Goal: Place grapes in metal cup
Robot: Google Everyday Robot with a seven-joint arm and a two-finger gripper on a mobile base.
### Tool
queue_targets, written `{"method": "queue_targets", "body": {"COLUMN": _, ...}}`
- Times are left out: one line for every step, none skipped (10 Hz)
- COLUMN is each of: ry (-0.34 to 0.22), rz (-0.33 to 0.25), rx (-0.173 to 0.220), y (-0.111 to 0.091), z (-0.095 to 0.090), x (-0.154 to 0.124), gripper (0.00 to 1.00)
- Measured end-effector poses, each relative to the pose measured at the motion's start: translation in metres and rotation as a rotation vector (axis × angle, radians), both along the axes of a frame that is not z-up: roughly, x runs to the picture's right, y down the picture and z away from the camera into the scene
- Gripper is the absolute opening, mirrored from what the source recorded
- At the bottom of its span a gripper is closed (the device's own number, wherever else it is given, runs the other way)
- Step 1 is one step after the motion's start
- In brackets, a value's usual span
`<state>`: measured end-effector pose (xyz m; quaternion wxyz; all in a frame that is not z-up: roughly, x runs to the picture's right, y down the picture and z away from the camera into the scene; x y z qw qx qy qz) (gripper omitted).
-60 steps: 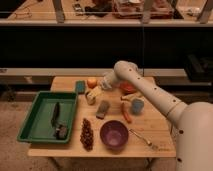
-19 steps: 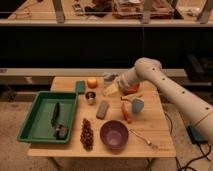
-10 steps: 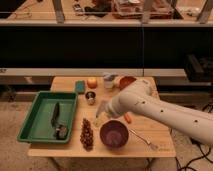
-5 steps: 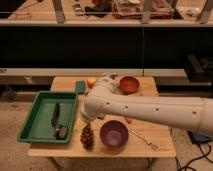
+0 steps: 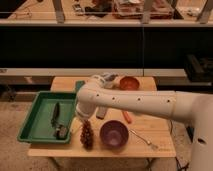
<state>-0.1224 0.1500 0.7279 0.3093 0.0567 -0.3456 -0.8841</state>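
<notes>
Grapes lie near the front edge of the wooden table, a dark reddish-purple bunch stretched from 12 to 6 o'clock. They sit just beside the purple bowl, at its 9 o'clock, and I cannot tell whether bunch and bowl touch.

My gripper is at the low end of my arm, right over the bunch's 12 o'clock tip. Its tip blends into the arm's pale casing, and I cannot tell whether it is spread, pressed together or pinching anything, nor whether it touches the fruit.

The metal cup is nowhere to be seen. My arm crosses the middle of the table from 3 o'clock and covers much of it.

A green tray sits at the grapes' 10 o'clock. It holds a dark long item and a smaller dark lump, both too dim to name. An orange carrot shows at the bowl's 1 o'clock, its upper end cut off by my arm. A grey piece lies just under the arm, and I cannot say what it is. At the far edge stands an orange-red bowl. At its 9 o'clock is a pale object, partly hidden behind the arm. A thin utensil lies at the purple bowl's 3 o'clock.
</notes>
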Motion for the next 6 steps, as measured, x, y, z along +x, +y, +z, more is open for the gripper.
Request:
{"method": "queue_targets", "body": {"ry": -0.001, "rz": 0.000, "rx": 0.001, "y": 0.000, "z": 0.000, "x": 0.000, "gripper": 0.80}}
{"method": "queue_targets", "body": {"ry": -0.001, "rz": -0.004, "rx": 0.001, "y": 0.000, "z": 0.000, "x": -0.001, "gripper": 0.80}}
{"method": "queue_targets", "body": {"ry": 0.035, "rz": -0.003, "rx": -0.002, "y": 0.001, "z": 0.002, "x": 0.002, "gripper": 0.80}}
{"method": "queue_targets", "body": {"ry": 0.088, "rz": -0.002, "rx": 0.000, "y": 0.002, "z": 0.004, "x": 0.005, "gripper": 0.80}}
{"method": "queue_targets", "body": {"ry": 0.180, "rz": 0.006, "rx": -0.002, "y": 0.007, "z": 0.008, "x": 0.012, "gripper": 0.80}}
{"method": "queue_targets", "body": {"ry": 0.261, "rz": 0.024, "rx": -0.010, "y": 0.012, "z": 0.011, "x": 0.026, "gripper": 0.80}}
